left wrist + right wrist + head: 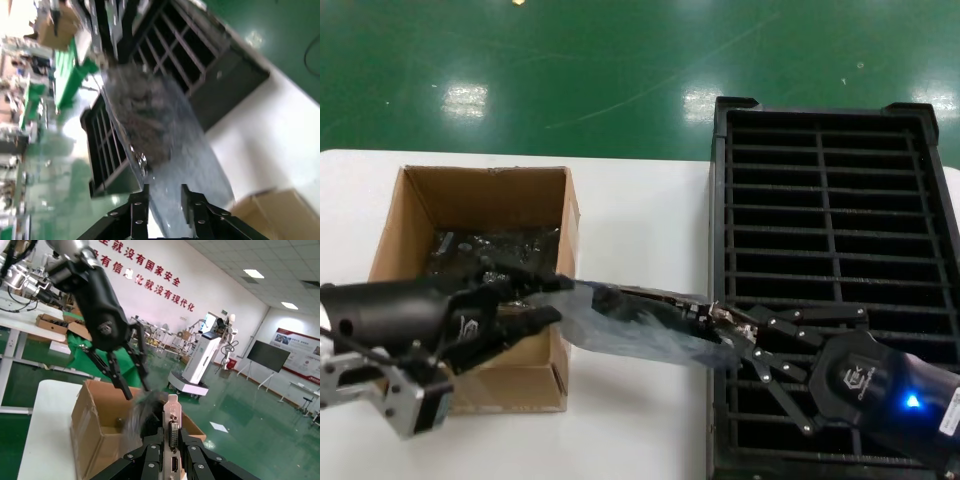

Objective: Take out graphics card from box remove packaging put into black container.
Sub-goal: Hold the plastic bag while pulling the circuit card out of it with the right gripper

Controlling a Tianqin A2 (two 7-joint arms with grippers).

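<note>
The graphics card (660, 305) hangs level over the table, between the box (412, 215) and the black container (825, 205). My right gripper (720, 322) is shut on its silver end bracket (173, 412), whose ports face the right wrist camera. The packaging (620, 335), a shiny grey bag, still sleeves most of the card and reaches toward the box. My left gripper (558, 300) is at the bag's free end. Its fingers (141, 200) stand apart with the packaging (150, 120) running between them. More bagged cards lie dark inside the box.
The box stands at the table's left and the ribbed black crate at its right. The right arm hovers over the crate's near slots (770, 400). White table (640, 220) lies between the two. Green floor lies beyond the far edge.
</note>
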